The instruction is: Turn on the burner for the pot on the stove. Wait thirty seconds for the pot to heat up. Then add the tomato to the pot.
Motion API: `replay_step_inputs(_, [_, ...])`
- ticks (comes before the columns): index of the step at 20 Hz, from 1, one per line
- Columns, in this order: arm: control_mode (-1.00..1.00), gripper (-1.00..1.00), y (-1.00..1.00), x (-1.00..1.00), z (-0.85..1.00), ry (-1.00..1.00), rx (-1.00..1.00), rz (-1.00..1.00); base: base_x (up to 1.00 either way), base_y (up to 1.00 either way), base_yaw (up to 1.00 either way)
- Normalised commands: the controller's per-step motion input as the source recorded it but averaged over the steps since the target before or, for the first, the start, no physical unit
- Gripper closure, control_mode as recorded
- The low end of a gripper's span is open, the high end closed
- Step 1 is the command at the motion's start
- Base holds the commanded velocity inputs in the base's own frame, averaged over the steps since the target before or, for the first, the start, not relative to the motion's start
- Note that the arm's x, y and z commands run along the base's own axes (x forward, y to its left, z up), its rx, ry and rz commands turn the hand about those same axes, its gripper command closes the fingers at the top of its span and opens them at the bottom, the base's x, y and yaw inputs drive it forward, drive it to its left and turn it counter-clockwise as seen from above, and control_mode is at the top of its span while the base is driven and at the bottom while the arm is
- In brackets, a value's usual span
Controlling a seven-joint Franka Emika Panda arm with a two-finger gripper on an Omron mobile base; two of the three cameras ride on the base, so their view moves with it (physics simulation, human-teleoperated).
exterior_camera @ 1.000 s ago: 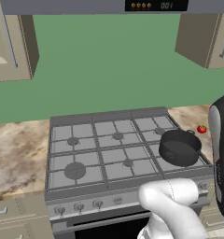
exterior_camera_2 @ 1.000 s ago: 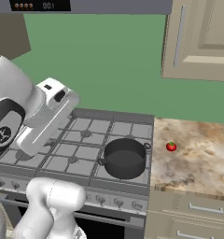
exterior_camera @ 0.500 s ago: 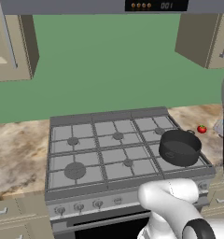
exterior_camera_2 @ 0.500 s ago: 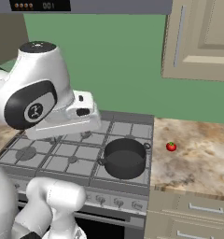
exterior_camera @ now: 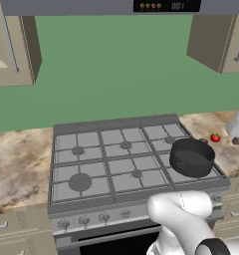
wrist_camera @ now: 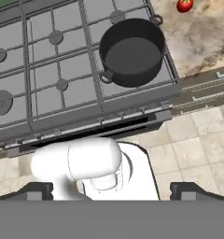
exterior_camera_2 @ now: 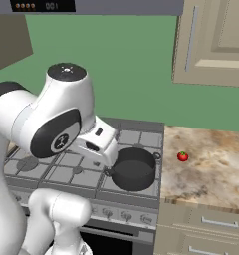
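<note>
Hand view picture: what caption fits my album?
Empty round dark metal pot on the grey gas stove, small red tomato on the counter.

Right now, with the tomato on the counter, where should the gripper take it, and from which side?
Probably from straight above, fingers closing across the round red body of the tomato below the stem. It sits alone on the counter, apart from the pot, so both sides look free. The gripper is open.

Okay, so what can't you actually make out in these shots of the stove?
- Knobs, left base view: too small to read any setting.
- Pot, right base view: its left rim is hidden behind the arm.
- Flame under the pot: hidden by the pot in the hand view.
- Tomato, hand view: cut off by the top edge.
</note>
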Motion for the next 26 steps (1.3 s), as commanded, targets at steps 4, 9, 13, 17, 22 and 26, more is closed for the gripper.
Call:
replay_step_inputs(4, [-1.00,-1.00,-0.28,0.34,-0.09,-0.03,0.00,-0.50,0.00,0.00,0.00])
replay_step_inputs(9, [-1.00,-1.00,-0.53,0.52,0.00,0.03,0.00,-0.33,0.00,0.00,0.00])
replay_step_inputs(13, [-1.00,-1.00,-0.53,0.49,-0.06,0.03,0.00,-0.12,0.00,0.00,0.00])
replay_step_inputs(17, [-1.00,-1.00,-0.39,0.41,-0.29,0.00,-0.03,-0.02,0.00,0.00,0.00])
replay_step_inputs(22, [-1.00,-1.00,-0.28,0.39,-0.47,0.00,-0.03,0.00,0.00,0.00,0.00])
replay_step_inputs(26, [-1.00,-1.00,-0.31,0.48,-0.40,0.00,-0.01,0.00,0.00,0.00,0.00])
